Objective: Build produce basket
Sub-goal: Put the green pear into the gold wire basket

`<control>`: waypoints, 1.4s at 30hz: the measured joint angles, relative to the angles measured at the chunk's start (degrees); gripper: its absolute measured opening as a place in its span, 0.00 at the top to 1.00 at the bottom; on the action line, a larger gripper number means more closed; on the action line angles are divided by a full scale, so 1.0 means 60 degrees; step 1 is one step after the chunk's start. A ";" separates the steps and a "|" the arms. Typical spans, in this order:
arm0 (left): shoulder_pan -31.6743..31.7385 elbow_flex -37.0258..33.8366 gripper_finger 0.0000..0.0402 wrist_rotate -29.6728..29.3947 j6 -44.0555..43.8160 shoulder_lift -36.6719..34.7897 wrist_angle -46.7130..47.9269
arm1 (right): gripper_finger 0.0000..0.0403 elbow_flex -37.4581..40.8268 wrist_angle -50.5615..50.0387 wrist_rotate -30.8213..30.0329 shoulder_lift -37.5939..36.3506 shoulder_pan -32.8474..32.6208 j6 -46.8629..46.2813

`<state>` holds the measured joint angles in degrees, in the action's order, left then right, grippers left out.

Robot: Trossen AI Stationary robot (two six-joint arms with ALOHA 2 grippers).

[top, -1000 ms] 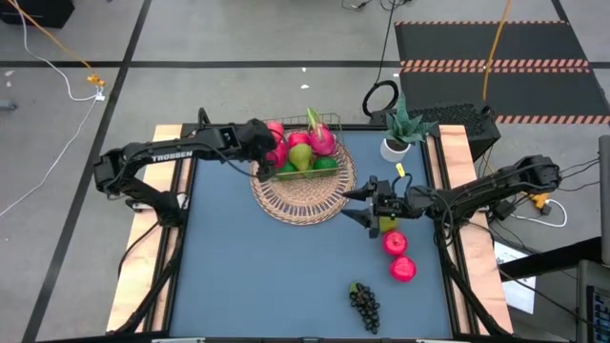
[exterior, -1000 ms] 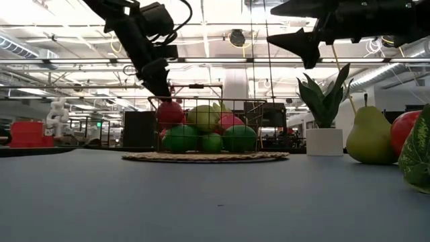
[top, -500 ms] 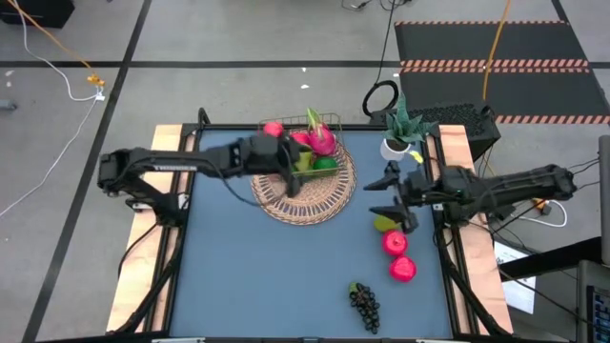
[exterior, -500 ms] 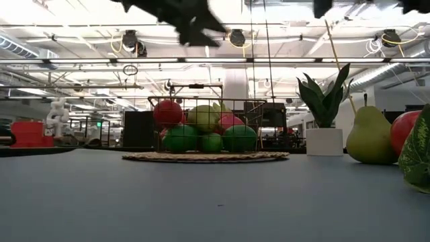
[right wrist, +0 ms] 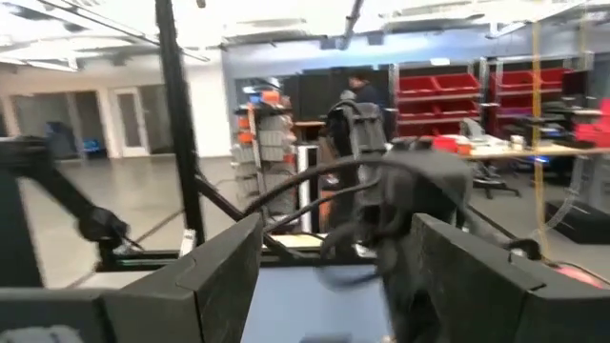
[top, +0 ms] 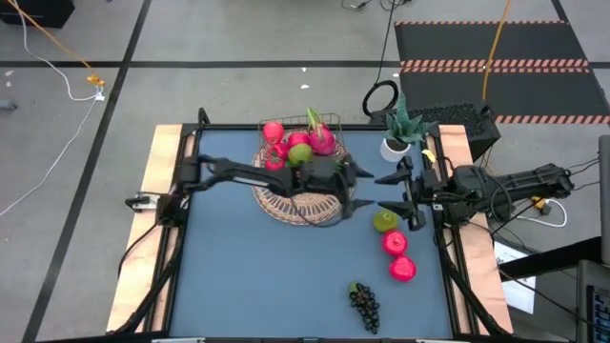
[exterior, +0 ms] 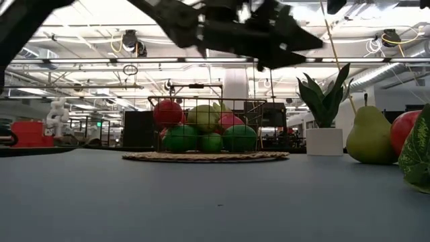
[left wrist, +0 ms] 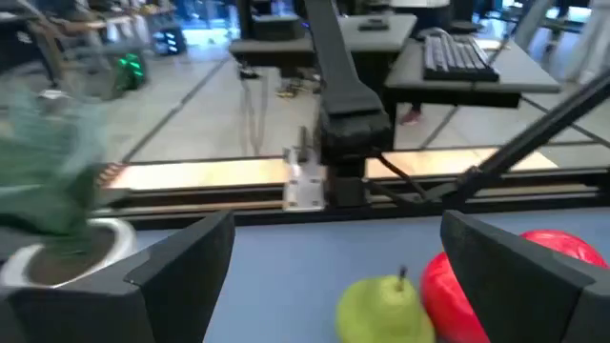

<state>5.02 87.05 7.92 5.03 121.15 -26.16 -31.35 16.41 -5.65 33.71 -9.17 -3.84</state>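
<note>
On blue bench, near 12 o'clock edge: small wire-grid basket (top: 299, 155) on flat round tan wicker mat (top: 302, 191), holding red, pink and green toy fruit. Left claw (top: 355, 189) over mat's 3 o'clock rim, fingers spread wide, empty. Right claw (top: 398, 196) just beyond, at 3 o'clock, jaws apart, empty, facing left claw. Between them on bench: yellow-green pear (top: 384, 221). Toward 5 o'clock from pear: two red apples (top: 395, 242), then dark purple grapes (top: 363, 304) near 6 o'clock edge. Potted green plant (top: 397, 132) at 1 o'clock corner.
</note>
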 joint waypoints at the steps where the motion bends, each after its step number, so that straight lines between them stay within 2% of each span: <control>1: -0.0046 0.0417 0.09 0.0062 -0.0002 0.0373 0.0139 | 0.34 0.0004 -0.0015 -0.0079 0.0041 0.0000 0.0009; 4: -0.0177 0.1429 0.14 0.0267 -0.0121 0.1406 0.0391 | 0.34 0.0007 0.0012 -0.0092 0.0059 0.0000 0.0032; 8: -0.0280 0.2087 0.18 0.0281 -0.0348 0.2395 0.0425 | 0.34 0.0007 0.0003 -0.0064 0.0059 0.0000 0.0077; 27: -0.0412 0.2297 0.23 0.0692 -0.0679 0.4337 -0.1550 | 0.34 0.0007 0.0003 -0.0043 0.0066 0.0004 0.0009; 32: -0.0412 0.2443 0.23 0.0688 -0.0608 0.4338 -0.2147 | 0.34 0.0007 0.0009 -0.0045 0.0066 0.0004 0.0023; 37: -0.0425 0.3140 0.23 0.0748 -0.0382 0.4338 -0.1614 | 0.34 0.0007 0.0084 -0.0043 0.0083 0.0004 0.0038; 42: -0.0468 0.3841 0.23 0.0411 0.0117 0.4336 -0.0201 | 0.34 0.0007 0.0109 -0.0043 0.0088 0.0004 0.0040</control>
<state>2.21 110.09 10.38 5.73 147.16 -27.36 -31.31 17.07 -5.91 34.24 -9.15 -3.61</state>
